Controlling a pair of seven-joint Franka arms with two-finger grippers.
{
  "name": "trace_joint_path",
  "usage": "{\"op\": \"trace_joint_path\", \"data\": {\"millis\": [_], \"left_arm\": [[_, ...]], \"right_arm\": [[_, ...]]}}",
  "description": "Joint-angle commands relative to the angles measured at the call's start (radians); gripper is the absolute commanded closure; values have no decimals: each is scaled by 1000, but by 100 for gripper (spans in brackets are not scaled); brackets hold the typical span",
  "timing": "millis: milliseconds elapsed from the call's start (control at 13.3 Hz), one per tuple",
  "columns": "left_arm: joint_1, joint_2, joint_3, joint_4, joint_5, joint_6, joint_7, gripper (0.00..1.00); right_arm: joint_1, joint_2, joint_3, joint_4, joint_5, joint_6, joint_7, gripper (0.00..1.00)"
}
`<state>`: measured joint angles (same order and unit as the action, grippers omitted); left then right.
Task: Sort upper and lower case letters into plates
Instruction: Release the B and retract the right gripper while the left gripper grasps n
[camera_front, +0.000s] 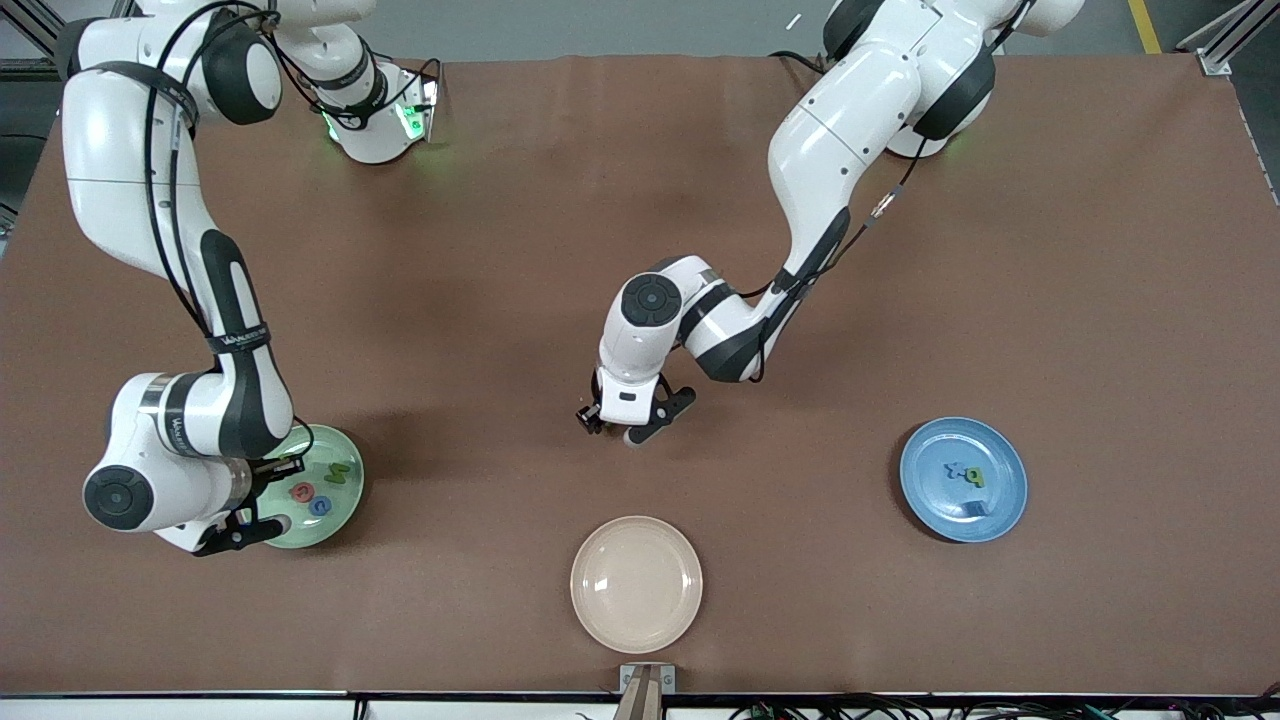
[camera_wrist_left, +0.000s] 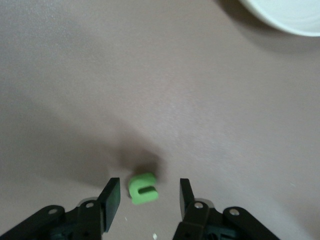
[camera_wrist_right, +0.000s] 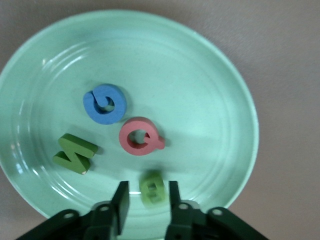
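Observation:
My right gripper (camera_wrist_right: 147, 187) hangs open over the mint green plate (camera_wrist_right: 200, 100). A blurred green B (camera_wrist_right: 151, 189) is between its fingers with a gap on each side. On that plate lie a blue G (camera_wrist_right: 105, 104), a pink letter (camera_wrist_right: 140, 136) and a green N (camera_wrist_right: 75, 154). At the middle of the table, my left gripper (camera_wrist_left: 149, 184) is low and open. Its fingers stand on either side of a small green letter (camera_wrist_left: 143, 189) lying on the brown cloth, not touching it. The blue plate (camera_front: 920, 500) holds three small letters (camera_front: 968, 475).
An empty cream-beige plate (camera_front: 636, 584) lies near the front edge, nearer to the front camera than my left gripper (camera_front: 630, 425). The mint plate (camera_front: 352, 470) is toward the right arm's end of the table, the blue one toward the left arm's end.

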<state>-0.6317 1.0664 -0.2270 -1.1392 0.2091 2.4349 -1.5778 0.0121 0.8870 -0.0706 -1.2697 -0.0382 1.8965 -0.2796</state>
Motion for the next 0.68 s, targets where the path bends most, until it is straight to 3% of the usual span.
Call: {"op": "trace_joint_path", "data": {"millis": [0, 226, 602], "left_arm": [[-25, 37, 25, 49, -17, -8, -8, 47], [-26, 50, 25, 58, -19, -7, -39, 47], [-46, 104, 25, 111, -19, 4, -42, 52]], "right_arm": [[-1, -31, 17, -17, 3, 7, -6, 0], [-1, -88, 32, 15, 6, 25, 2, 0], [8, -282, 32, -31, 15, 56, 27, 0]]}}
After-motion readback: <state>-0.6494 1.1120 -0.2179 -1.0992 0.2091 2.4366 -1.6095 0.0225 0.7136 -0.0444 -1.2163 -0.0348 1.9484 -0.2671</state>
